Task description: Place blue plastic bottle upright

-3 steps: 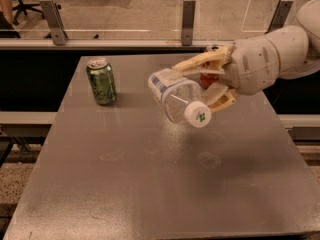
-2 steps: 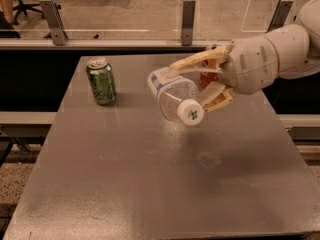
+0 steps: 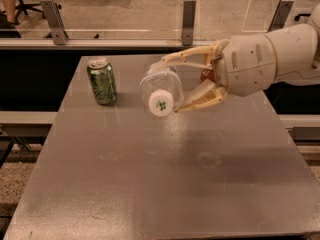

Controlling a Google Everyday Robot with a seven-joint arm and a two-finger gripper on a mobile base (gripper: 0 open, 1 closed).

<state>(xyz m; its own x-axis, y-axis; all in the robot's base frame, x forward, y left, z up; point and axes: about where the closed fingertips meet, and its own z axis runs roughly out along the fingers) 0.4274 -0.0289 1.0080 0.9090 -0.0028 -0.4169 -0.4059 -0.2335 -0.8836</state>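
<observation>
The blue plastic bottle (image 3: pixel 161 90) is clear, with a white screw cap with a green mark (image 3: pixel 161 104) pointing toward the camera. It hangs tilted above the grey table (image 3: pixel 160 184), lifted off the surface. My gripper (image 3: pixel 172 84) comes in from the right on a white arm (image 3: pixel 270 59). Its tan fingers (image 3: pixel 187 57) close around the bottle's body from above and below. The bottle's label is hidden from this angle.
A green can (image 3: pixel 102 81) stands upright at the table's back left. A red can (image 3: pixel 207 75) shows partly behind the gripper's fingers. A glass barrier with metal posts (image 3: pixel 188 15) runs behind the table.
The gripper has turned the bottle and carried it leftward; the cap now points more toward the camera and sits further left than before. The green can has not moved.
</observation>
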